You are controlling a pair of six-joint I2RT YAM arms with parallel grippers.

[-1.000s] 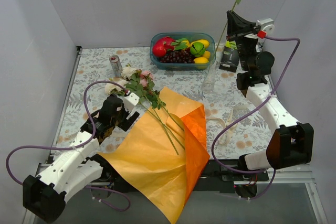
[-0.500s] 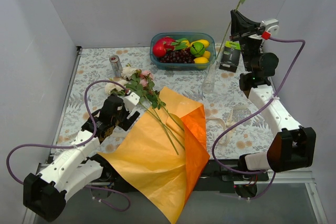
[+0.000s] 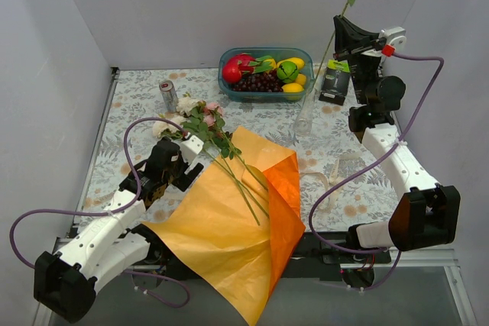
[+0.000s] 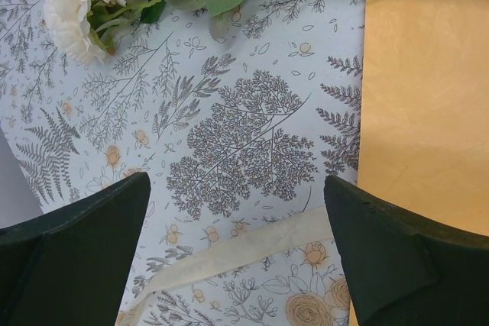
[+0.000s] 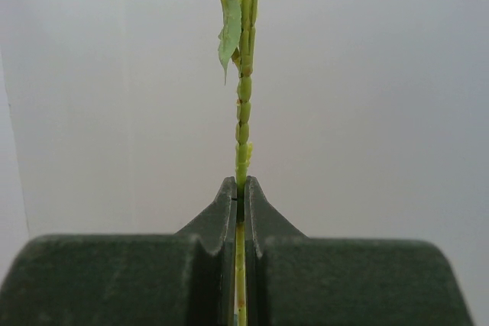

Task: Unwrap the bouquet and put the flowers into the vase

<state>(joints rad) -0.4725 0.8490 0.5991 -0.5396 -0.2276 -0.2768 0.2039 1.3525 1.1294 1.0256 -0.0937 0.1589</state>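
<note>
Right gripper, upper right, is pinched on one leafy stem, high above the clear vase at centre right. That floppy stem could miss the narrow mouth or knock the vase over. Left gripper gapes wide beside the other flowers.

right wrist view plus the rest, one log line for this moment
right gripper: shut on flower stem, held high | left gripper: open, empty, over table | orange paper: unfolded, flowers lying across

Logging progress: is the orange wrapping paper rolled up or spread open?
Spread open: the orange wrapping paper lies as an unrolled sheet, with the flowers lying loose across its top edge.
</note>
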